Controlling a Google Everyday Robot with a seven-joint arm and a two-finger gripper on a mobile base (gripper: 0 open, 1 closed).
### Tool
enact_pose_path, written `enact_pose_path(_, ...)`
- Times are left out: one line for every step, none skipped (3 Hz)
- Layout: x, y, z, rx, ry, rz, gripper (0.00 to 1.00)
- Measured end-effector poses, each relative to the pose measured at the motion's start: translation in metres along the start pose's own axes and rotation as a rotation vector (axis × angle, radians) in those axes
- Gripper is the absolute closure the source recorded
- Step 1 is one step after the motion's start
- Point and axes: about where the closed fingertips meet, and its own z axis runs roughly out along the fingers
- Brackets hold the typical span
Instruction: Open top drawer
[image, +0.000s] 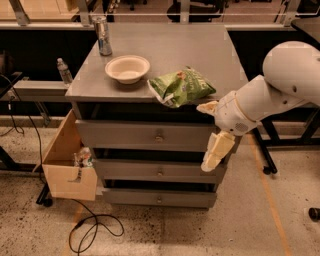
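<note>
The top drawer (125, 135) is a wide grey front under the cabinet top, shut, with a small round metal knob (159, 135) at its centre. My gripper (205, 137) hangs from the white arm (280, 85) at the right end of this drawer front, to the right of the knob and apart from it. Its cream fingers (216, 149) stand apart, open and empty, one pointing down and one short tip near the cabinet top's edge.
On the cabinet top are a white bowl (127, 68), a green chip bag (181, 87) overhanging the front edge, and a metal can (103, 36). Two slimmer drawers (130, 171) sit below. A tan wooden box (67, 165), a water bottle (64, 71) and a floor cable (95, 230) are on the left.
</note>
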Motion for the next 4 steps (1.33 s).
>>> enact_pose_path(0.0,0.0,0.0,0.0,0.0,0.0,0.0)
enact_pose_path(0.014,-0.003,0.018,-0.029,-0.028,-0.003,0.0)
enact_pose_path(0.032,-0.016,0.04,-0.065,-0.087,-0.018,0.0)
enact_pose_path(0.039,-0.035,0.056,-0.076,-0.117,-0.061,0.0)
